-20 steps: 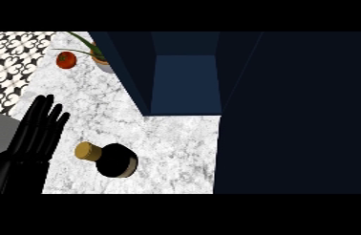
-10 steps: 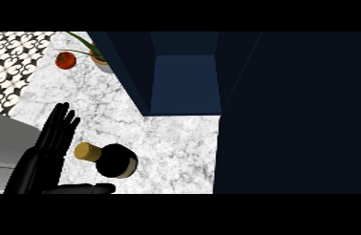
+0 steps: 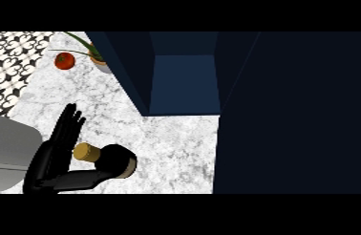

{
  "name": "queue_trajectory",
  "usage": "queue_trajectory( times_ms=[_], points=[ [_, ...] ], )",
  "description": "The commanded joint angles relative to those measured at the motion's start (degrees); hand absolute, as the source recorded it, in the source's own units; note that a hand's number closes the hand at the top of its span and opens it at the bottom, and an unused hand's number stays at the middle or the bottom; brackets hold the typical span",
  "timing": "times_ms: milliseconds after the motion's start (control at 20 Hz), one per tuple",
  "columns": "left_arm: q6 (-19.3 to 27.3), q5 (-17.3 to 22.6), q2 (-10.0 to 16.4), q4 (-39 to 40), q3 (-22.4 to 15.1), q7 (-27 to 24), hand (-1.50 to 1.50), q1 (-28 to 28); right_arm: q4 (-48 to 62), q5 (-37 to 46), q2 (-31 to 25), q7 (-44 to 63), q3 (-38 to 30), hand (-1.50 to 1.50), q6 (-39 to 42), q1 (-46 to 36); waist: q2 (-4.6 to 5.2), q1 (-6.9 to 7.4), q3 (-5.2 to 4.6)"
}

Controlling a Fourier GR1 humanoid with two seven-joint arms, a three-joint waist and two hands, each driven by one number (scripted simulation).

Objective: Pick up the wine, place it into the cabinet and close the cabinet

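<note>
Head view: we are seeing our left hand (image 3: 51, 157) at eight o'clock, fingers straight, thumb lying below the wine bottle (image 3: 116, 161), gripping nothing. If the fingers are closing off-centre, we are risking tipping it over. The bottle, dark with a tan cork, is seemingly standing upright on the counter (image 3: 176, 148), seven o'clock from the open cabinet (image 3: 183, 81).

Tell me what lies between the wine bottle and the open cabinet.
Only bare marble counter lies between the wine bottle and the open cabinet, as the head view shows. The left hand is at the bottle's opposite side.
</note>
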Motion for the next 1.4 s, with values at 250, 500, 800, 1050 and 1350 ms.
queue_trajectory(
  times_ms=[250, 500, 800, 1050, 1350],
  points=[
    [-3.89, 0.42, -1.66, 10.74, 0.62, -8.5, -1.5, -0.35, -15.0, -3.55, -1.99, 5.98, -0.17, -1.5, -0.08, 4.0, -0.05, 0.13, 0.01],
    [-5.63, -0.79, -1.52, 14.86, -0.08, -10.14, -1.5, -1.53, -14.42, -8.01, -3.22, 7.25, -5.63, -1.5, 0.21, 1.58, 0.05, 0.35, 0.06],
    [-6.79, -1.23, -4.69, 24.54, 0.12, -19.19, -1.5, -1.2, -13.37, -6.38, -2.36, 5.1, -3.38, -1.5, 0.21, 3.14, 0.06, 0.24, 0.03],
    [-6.67, -1.76, -5.84, 28.06, -0.01, -20.95, -1.5, -1.76, -16.42, -3.72, -2.16, 5.89, -0.18, -1.5, -0.55, 5.1, -0.1, -0.2, 0.01],
    [-9.67, 3.98, -6.98, 31.35, 4.0, -23.28, -1.5, -2.83, -14.06, -2.25, -0.64, 6.81, 1.1, -1.5, -1.9, 1.26, -0.04, 0.33, -0.02]
  ],
)
